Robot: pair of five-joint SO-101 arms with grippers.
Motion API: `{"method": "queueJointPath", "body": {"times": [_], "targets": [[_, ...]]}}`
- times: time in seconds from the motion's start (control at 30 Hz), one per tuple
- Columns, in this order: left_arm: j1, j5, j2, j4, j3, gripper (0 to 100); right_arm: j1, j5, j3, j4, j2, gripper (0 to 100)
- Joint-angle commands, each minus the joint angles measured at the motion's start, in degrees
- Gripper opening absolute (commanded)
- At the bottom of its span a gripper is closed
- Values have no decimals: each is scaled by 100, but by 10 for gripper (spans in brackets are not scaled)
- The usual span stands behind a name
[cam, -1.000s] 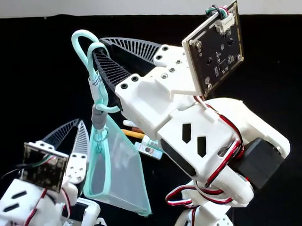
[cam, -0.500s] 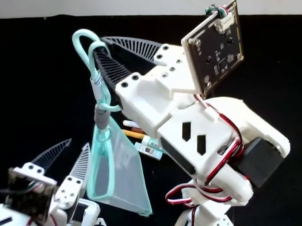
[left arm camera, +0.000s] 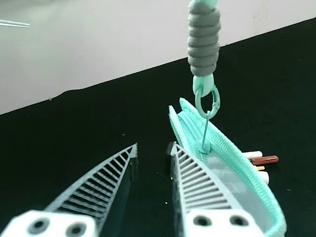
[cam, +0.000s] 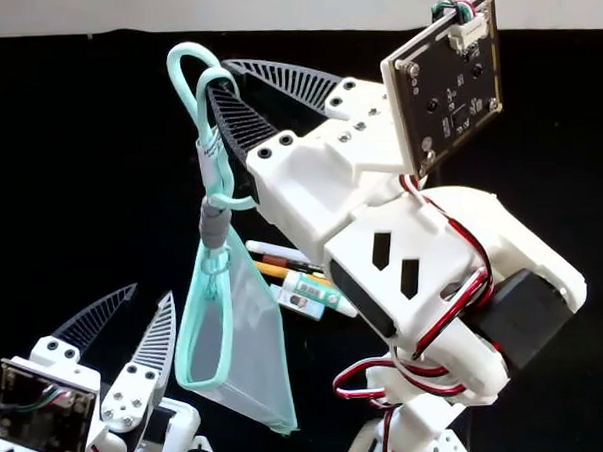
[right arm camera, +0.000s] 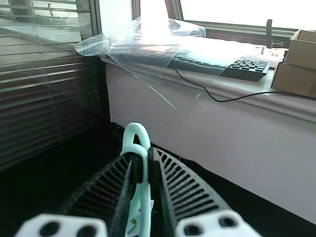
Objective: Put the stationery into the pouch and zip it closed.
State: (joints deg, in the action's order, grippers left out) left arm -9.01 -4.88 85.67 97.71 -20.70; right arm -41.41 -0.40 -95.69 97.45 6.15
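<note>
A translucent mint pouch (cam: 248, 328) hangs in the air by its mint strap loop (cam: 184, 66). My right gripper (cam: 218, 77) is shut on that loop, which also shows pinched between the fingers of the right gripper (right arm camera: 143, 152) as a strap loop (right arm camera: 134, 136). My left gripper (cam: 151, 291) stands open low at the front left, just beside the hanging pouch and not touching it. In the left wrist view the left gripper (left arm camera: 153, 145) has the pouch's zipper edge (left arm camera: 222, 148) close to one finger. Several pens and markers (cam: 302, 284) lie on the black table behind the pouch, and the pens (left arm camera: 259, 160) show past it.
The black tabletop (cam: 79, 176) stretches to a pale wall at the back. The right arm's white body (cam: 424, 271) rises over the table's middle and right. A grey coil (left arm camera: 203, 34) joins the strap to the pouch's ring.
The right arm has shifted the hanging pouch slightly right and up. The left arm has dropped down and back from the pouch, with its fingers now spread wider.
</note>
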Motion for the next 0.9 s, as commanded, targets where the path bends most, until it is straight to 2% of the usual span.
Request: {"method": "queueJointPath", "body": {"times": [0.0,0.33,0.47,0.6,0.87], "targets": [[13,9,-13,-18,163,130,101,-70,-488,22,4,7],[-31,9,-31,-132,558,130,101,-70,-488,22,13,7],[-549,9,-22,-132,567,130,101,-70,-479,22,13,7],[-690,9,-48,-132,541,130,101,-70,-479,22,13,7],[-708,9,-4,-158,-259,130,101,-70,-470,22,13,7]]}}
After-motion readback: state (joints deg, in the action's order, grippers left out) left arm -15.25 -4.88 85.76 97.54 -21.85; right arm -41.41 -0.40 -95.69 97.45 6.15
